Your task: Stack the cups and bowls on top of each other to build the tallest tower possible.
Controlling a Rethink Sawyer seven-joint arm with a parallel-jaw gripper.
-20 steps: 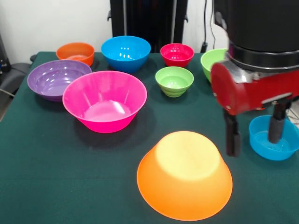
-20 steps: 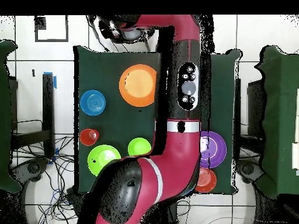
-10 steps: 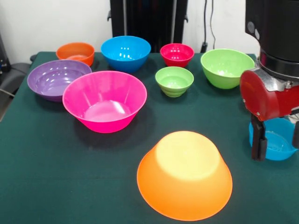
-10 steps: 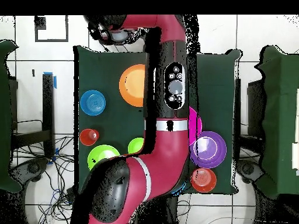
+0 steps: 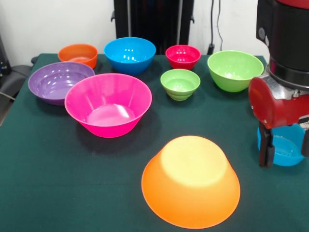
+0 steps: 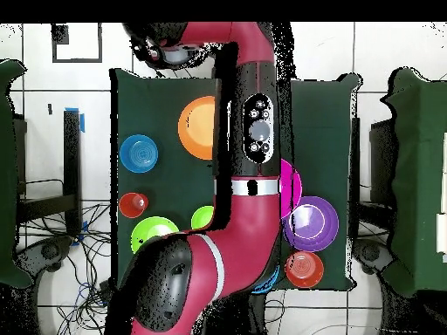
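Gripper (image 5: 286, 145) beyond table's front edge
Jaws spread, high above table height; big orange bowl (image 5: 190, 181) upside down nearby.

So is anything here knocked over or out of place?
Only the large orange bowl stands out: it sits rim down near the table's front edge, while every other bowl, like the pink bowl, sits upright. It looks placed, not spilled, and nothing seems damaged.

Orange bowl (image 5: 190, 181), pink bowl (image 5: 108, 104), purple bowl (image 5: 59, 82); dark green table (image 5: 58, 183).
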